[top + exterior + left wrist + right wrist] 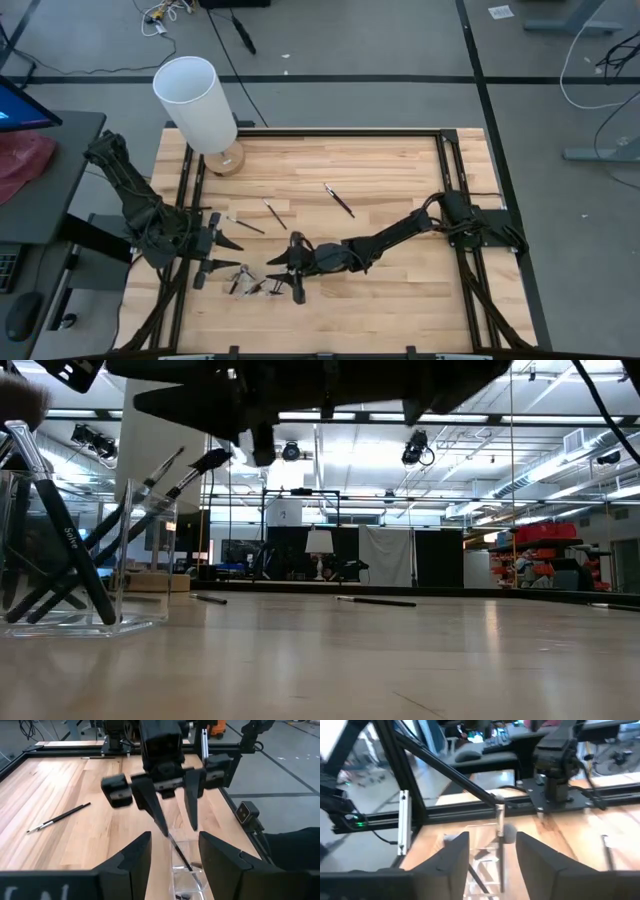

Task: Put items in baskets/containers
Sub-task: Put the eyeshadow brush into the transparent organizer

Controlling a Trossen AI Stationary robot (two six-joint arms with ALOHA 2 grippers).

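A robotics lab: framed wooden table (400,170), ceiling lights, trailing floor cables (590,60)

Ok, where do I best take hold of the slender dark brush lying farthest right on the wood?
Grip the slender dark brush mid-handle, coming straight down from above and closing across its diagonal line. It lies flat and alone, with bare wooden table on both sides.
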